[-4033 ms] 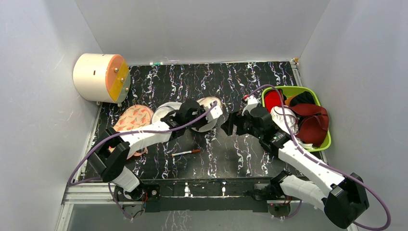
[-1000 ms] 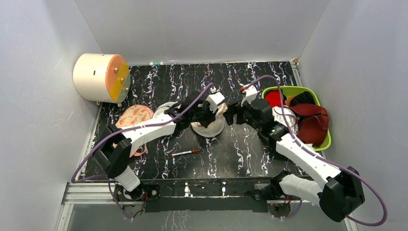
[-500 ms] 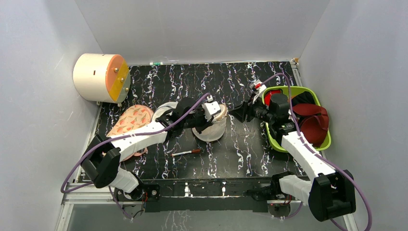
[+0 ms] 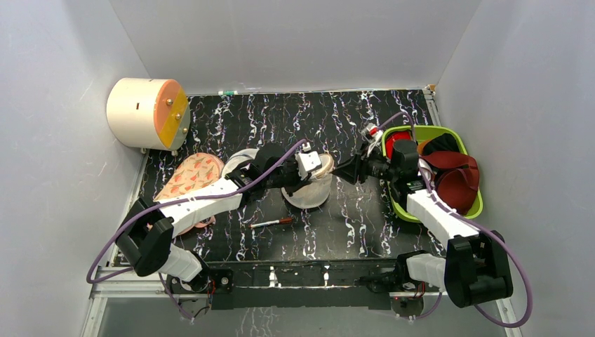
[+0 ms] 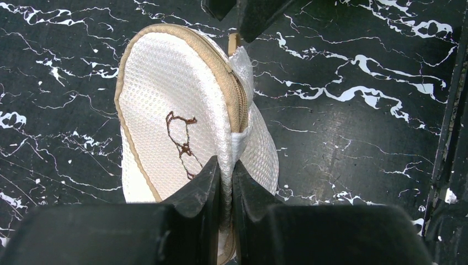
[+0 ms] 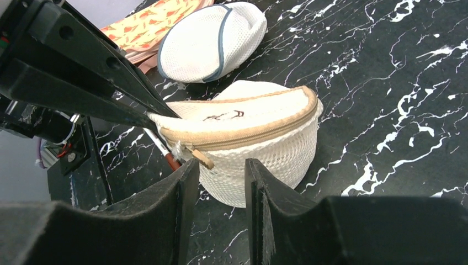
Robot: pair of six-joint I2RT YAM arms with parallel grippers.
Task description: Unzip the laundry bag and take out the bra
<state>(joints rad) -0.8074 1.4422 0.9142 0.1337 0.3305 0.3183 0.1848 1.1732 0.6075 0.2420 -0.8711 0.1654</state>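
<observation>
The laundry bag (image 4: 313, 189) is a cream mesh dome with a tan zip (image 6: 248, 135) and a small dark mark (image 5: 182, 135). It stands tilted on the black marbled table. My left gripper (image 5: 226, 165) is shut on a fold of its mesh, reaching it from the left (image 4: 300, 179). My right gripper (image 6: 221, 168) points at the bag from the right (image 4: 339, 170). Its jaws are narrowly open with nothing between them. The tan zip pull (image 6: 201, 157) hangs just beyond its left fingertip, untouched. The zip looks closed. The bra is hidden.
A grey-white mesh pouch with a dark rim (image 4: 242, 160) and a peach-pink patterned cloth item lie to the left. A pen (image 4: 271, 223) lies near the bag's front. A green basket (image 4: 421, 129) of clothes stands at the right, a cream cylinder (image 4: 144, 112) at back left.
My right arm has risen slightly and its jaws have narrowed. The left gripper has kept its hold and shifted the bag slightly.
</observation>
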